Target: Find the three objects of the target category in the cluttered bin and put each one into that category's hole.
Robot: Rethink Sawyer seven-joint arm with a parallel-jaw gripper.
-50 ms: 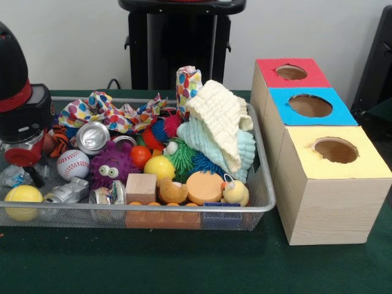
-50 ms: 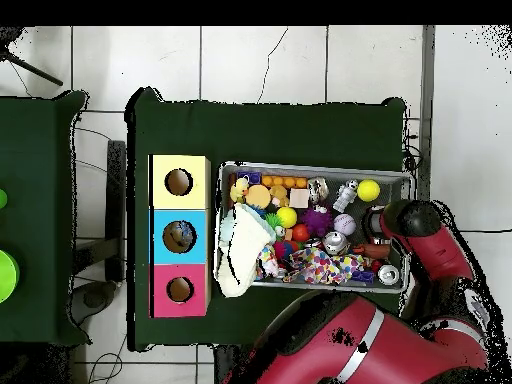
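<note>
A wire mesh bin point(image 1: 262, 207) holds mixed clutter: crushed silver cans point(image 1: 92, 136), a baseball point(image 1: 72, 163), two yellow balls point(image 1: 23, 201), a purple spiky ball with eyes point(image 1: 112, 166), a wooden block point(image 1: 141, 187), an orange disc point(image 1: 204, 187), a rubber duck point(image 1: 236, 193) and spiky balls. A cream cloth point(image 1: 220, 119) lies over a pale blue one point(image 1: 247, 150), with a polka-dot cloth point(image 1: 110, 111) at the back. My gripper point(image 1: 26, 160) is low in the bin's left end beside the baseball; in the overhead view the gripper point(image 2: 378, 247) is at the bin's point(image 2: 315, 168) right end.
A wooden box stands right of the bin with three round holes: red top point(image 1: 291, 72), blue top point(image 1: 310, 105), yellow top point(image 1: 335, 150). From overhead the box point(image 2: 179, 236) is left of the bin. Green cloth covers the table point(image 1: 184, 263).
</note>
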